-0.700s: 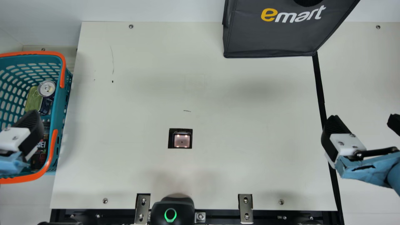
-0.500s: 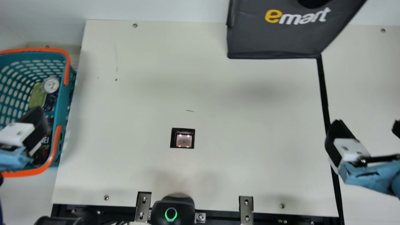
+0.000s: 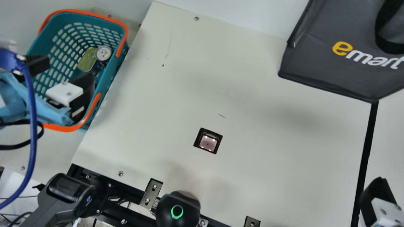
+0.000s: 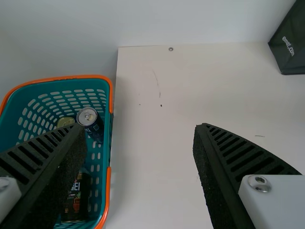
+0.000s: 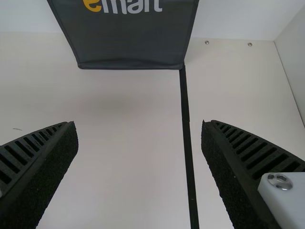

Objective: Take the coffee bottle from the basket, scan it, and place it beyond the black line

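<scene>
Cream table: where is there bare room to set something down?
Bare: between the teal plastic basket and the square scanner window, and from it to the black line. Crowded: the basket, metal cans inside, left gripper above.

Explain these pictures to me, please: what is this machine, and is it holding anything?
It is a robot with two arms. The main picture comes from a camera on its neck, looking down; the other two come from a camera on each wrist.

Both the left pincer and right pincer are open and empty. The left one is at the basket, which holds a can, a flat tin and a dark bottle.

The table has a small lit window, probably the scanner, a black line and a grey bag.
</scene>
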Tool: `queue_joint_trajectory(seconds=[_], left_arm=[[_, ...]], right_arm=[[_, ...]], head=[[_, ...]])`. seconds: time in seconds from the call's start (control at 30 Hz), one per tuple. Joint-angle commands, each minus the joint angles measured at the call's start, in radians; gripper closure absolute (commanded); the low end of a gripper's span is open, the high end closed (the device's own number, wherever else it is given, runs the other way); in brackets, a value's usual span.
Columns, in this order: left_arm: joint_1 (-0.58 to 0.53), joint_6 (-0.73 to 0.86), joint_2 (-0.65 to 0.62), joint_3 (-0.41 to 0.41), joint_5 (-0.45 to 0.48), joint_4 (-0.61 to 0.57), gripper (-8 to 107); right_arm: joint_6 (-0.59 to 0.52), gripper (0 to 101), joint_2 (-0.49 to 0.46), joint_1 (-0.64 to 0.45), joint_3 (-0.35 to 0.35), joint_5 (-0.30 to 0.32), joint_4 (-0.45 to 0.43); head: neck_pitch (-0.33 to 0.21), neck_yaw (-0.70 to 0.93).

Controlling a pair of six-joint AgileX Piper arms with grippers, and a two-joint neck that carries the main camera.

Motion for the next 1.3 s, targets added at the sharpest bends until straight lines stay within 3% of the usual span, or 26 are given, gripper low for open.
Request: queue_joint_trajectory(seconds=[0.0, 0.6, 1.27], left_arm=[[0.0, 0.0, 0.0, 0.0, 0.0, 0.0, 9], [0.014, -0.009, 0.004, 0.007, -0.004, 0.002, 9], [0.088, -0.082, 0.019, 0.076, -0.063, 0.073, 9]], right_arm=[[0.0, 10, 0.0, 0.0, 0.0, 0.0, 0.0], [0.0, 10, 0.0, 0.0, 0.0, -0.001, 0.0], [0.0, 10, 0.0, 0.0, 0.0, -0.001, 0.0]], head=[[-0.027, 0.002], [-0.027, 0.002], [-0.027, 0.002]])
